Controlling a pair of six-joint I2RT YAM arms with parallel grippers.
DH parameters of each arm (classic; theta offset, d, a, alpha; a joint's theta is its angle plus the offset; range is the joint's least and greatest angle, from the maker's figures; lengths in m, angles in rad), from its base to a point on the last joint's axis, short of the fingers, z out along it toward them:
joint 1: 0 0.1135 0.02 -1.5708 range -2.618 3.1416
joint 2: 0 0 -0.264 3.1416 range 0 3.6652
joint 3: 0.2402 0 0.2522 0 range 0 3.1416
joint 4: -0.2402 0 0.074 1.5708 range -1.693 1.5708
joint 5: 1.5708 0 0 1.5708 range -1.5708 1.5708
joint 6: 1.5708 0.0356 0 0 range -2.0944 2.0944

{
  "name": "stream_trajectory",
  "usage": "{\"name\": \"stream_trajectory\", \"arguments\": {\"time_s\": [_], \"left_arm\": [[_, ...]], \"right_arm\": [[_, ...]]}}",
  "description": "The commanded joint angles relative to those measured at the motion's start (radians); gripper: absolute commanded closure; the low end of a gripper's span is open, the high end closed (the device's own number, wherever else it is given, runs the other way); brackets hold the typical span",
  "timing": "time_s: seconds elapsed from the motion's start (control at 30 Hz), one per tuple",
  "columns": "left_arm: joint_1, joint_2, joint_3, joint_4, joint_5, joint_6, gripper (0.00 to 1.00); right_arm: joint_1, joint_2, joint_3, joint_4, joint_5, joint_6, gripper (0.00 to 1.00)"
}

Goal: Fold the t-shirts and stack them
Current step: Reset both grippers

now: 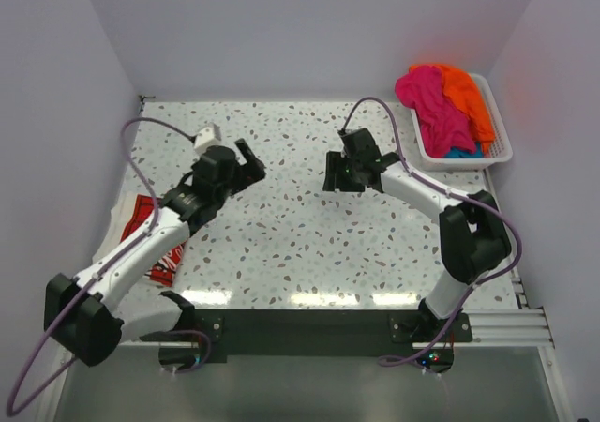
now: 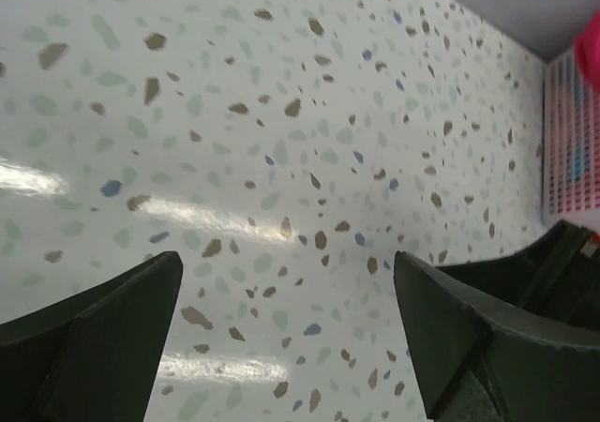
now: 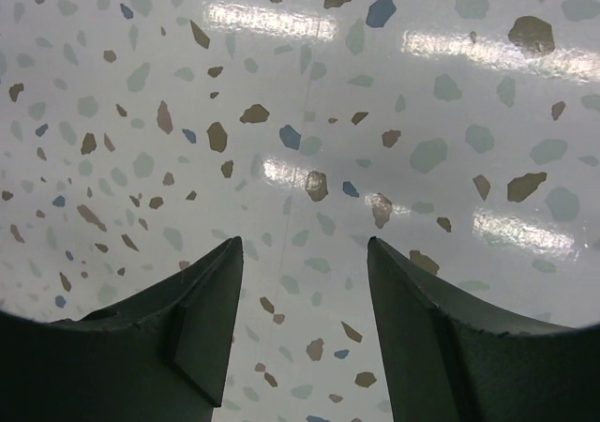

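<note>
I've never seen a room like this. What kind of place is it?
Probably a robot lab booth: two robot arms bolted to a speckled table, plain walls close around, shirts in a basket.

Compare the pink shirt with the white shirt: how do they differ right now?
The pink shirt is heaped in the basket, far right; the white shirt lies on the table at the left edge, partly under the left arm. The pink shirt is magenta; the white shirt has red print. Shared: neither is held; the left end effector and right end effector are open.
</note>
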Motion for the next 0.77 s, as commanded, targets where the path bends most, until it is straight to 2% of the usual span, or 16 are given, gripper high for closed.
{"name": "stream_trajectory", "arguments": {"time_s": [0.0,0.07,0.17,0.3,0.43,0.67,0.7,0.73], "left_arm": [[-0.205,0.149,0.088,0.07,-0.117,0.122,0.0],[-0.249,0.187,0.083,0.111,-0.089,0.15,0.0],[-0.25,0.2,0.013,0.234,0.08,0.162,0.0],[-0.25,0.2,-0.016,0.25,0.186,0.176,0.0],[-0.25,0.16,-0.041,0.237,0.191,0.222,0.0],[-0.249,0.098,-0.001,0.173,0.165,0.292,0.0],[-0.249,0.092,0.002,0.17,0.166,0.298,0.0],[-0.249,0.079,0.003,0.162,0.166,0.308,0.0]], "right_arm": [[-0.003,-0.094,-0.017,0.016,0.096,-0.036,0.4],[-0.02,-0.113,-0.022,0.013,0.131,-0.04,0.39],[-0.049,-0.148,-0.021,-0.001,0.154,-0.044,0.37],[-0.063,-0.214,-0.068,0.028,0.195,-0.035,0.37],[-0.063,-0.317,-0.198,0.1,0.189,-0.007,0.31],[-0.065,-0.478,-0.309,0.076,0.234,-0.012,0.26],[-0.062,-0.509,-0.32,0.076,0.237,-0.009,0.23],[-0.063,-0.524,-0.341,0.081,0.24,-0.006,0.17]]}}
